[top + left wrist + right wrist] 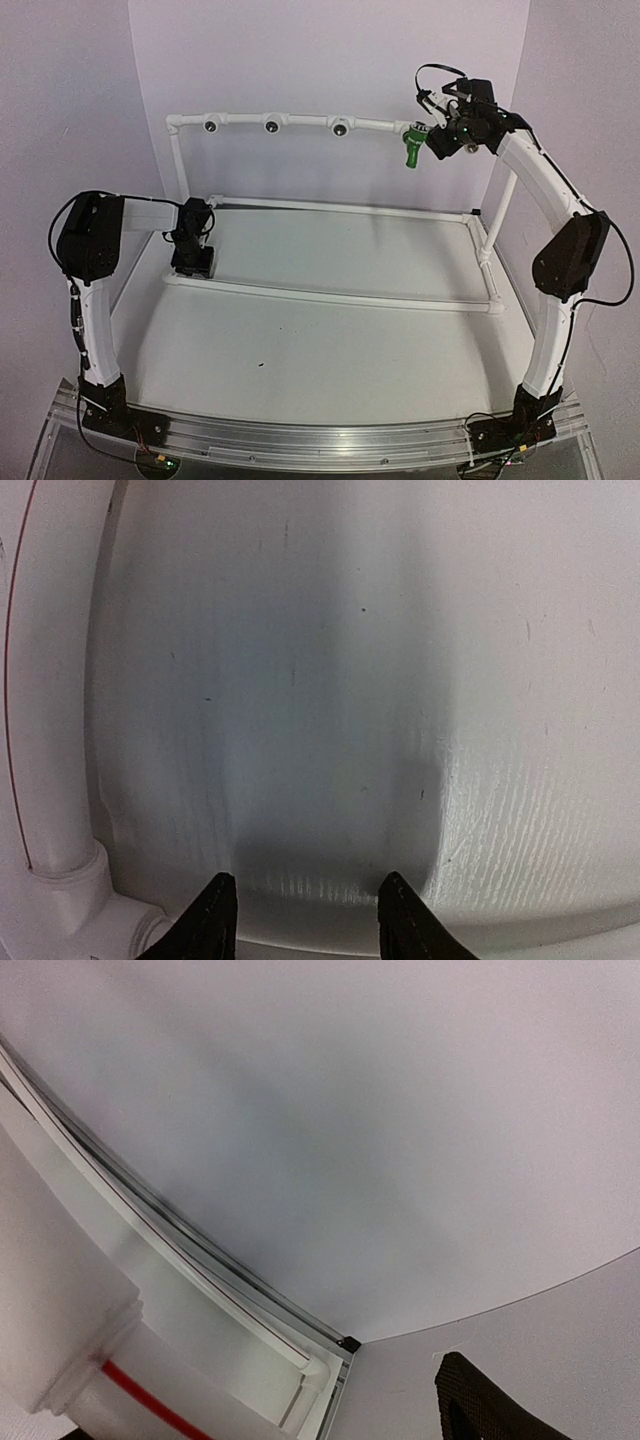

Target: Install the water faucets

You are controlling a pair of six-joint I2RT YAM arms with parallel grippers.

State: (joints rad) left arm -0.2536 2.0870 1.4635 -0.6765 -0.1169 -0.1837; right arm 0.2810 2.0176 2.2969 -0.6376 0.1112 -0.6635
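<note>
Half open and empty for the left jaws above counter (330,680); for right jaws, beside green faucet (411,150), cannot tell.

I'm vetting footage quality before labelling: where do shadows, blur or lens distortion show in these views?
Top external: even light, sharp, the small bright-green plastic tap stands out. Left wrist: a soft grey shadow pools on the white table ahead of the left gripper. Right wrist: the metal rail bows from lens distortion; the near white pipe is blurred.
</note>
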